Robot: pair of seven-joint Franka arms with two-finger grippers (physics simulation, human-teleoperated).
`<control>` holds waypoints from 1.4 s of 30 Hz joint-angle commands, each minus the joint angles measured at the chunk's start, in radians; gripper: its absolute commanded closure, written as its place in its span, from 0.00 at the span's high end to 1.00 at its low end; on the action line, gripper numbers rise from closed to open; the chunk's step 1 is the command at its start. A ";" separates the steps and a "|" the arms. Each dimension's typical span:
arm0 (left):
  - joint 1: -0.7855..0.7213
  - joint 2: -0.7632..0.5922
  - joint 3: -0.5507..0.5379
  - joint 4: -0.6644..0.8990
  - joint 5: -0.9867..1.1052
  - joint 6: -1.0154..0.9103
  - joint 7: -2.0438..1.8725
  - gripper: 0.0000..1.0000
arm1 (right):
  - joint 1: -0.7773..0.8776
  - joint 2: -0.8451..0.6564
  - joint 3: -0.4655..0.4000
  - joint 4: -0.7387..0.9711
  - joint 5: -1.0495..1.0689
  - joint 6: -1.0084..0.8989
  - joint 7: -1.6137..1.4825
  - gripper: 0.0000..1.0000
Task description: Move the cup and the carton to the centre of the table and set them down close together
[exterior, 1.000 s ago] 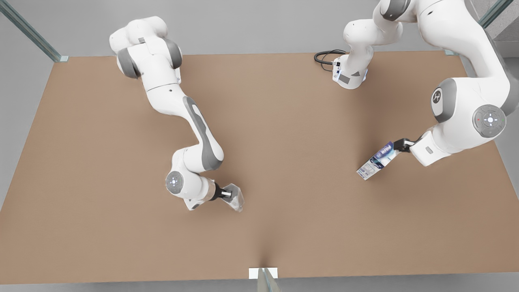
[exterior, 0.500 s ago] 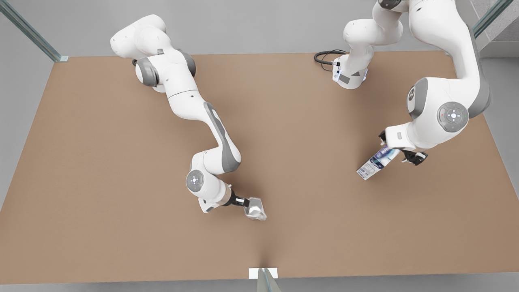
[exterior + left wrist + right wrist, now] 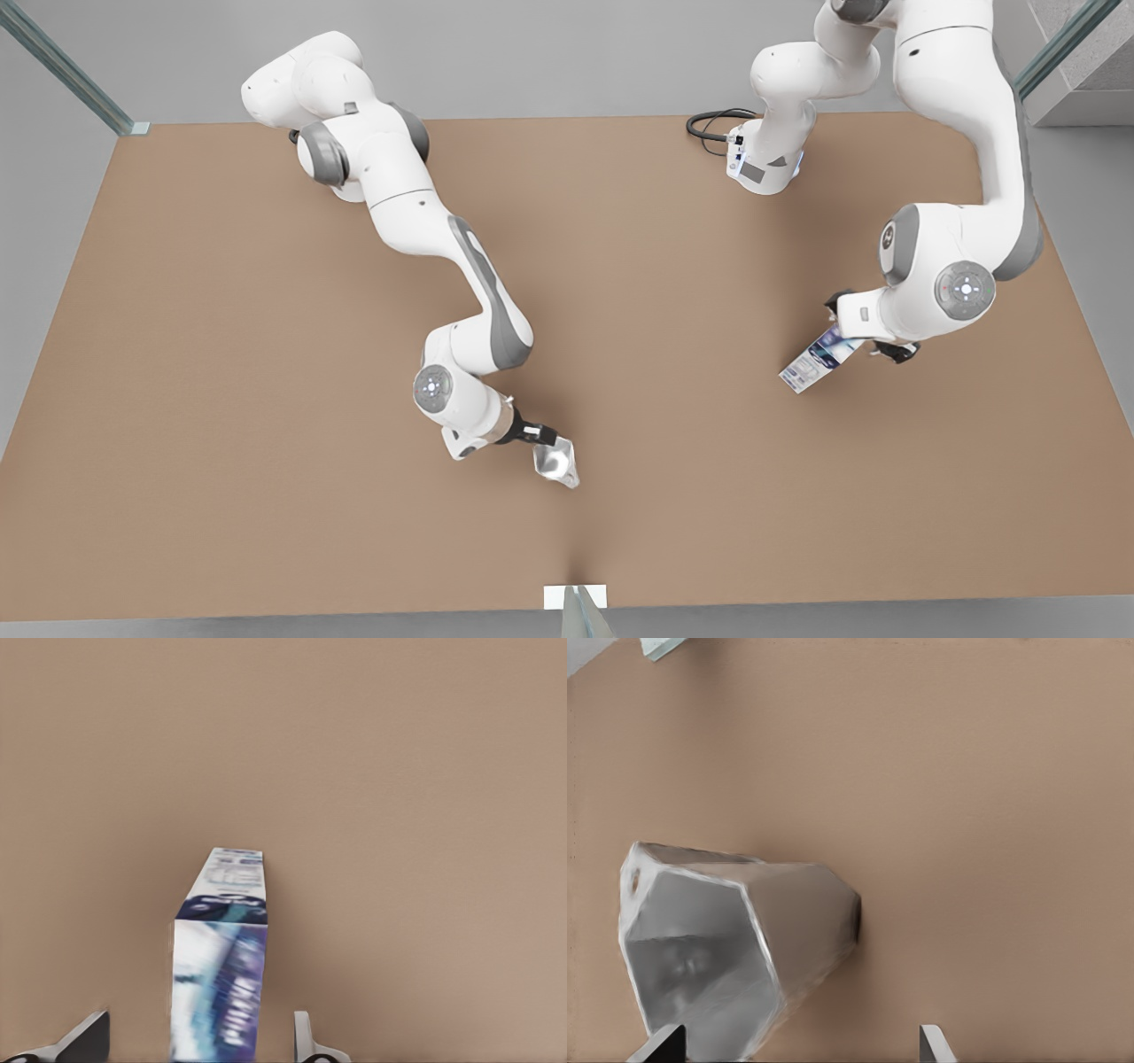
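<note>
- Presently the cup is seen near the table's near-middle, at the tip of the right gripper; in the right wrist view the cup sits against one finger while the other stands apart, so whether it is clamped cannot be told.
- It is judged light, stiff and thin-walled; a hold across the faceted sides seems safest, since the angled faces could slip.
- The carton lies tilted toward the front view's right, well apart from the cup.
- The left gripper is placed over its dark-blue end; in the left wrist view the carton stands between spread fingers, neither seen touching, so it is released.
- It is judged light and slightly crushable; its flat broad faces suit a grip.
- A black cable lies by the far arm base; nothing is seen between cup and carton.
</note>
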 commanded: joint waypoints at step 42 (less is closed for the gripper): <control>0.027 -0.012 -0.003 -0.287 0.049 0.294 -0.002 0.73 | -0.603 -0.845 0.479 -0.462 -0.985 -0.480 -0.275 1.00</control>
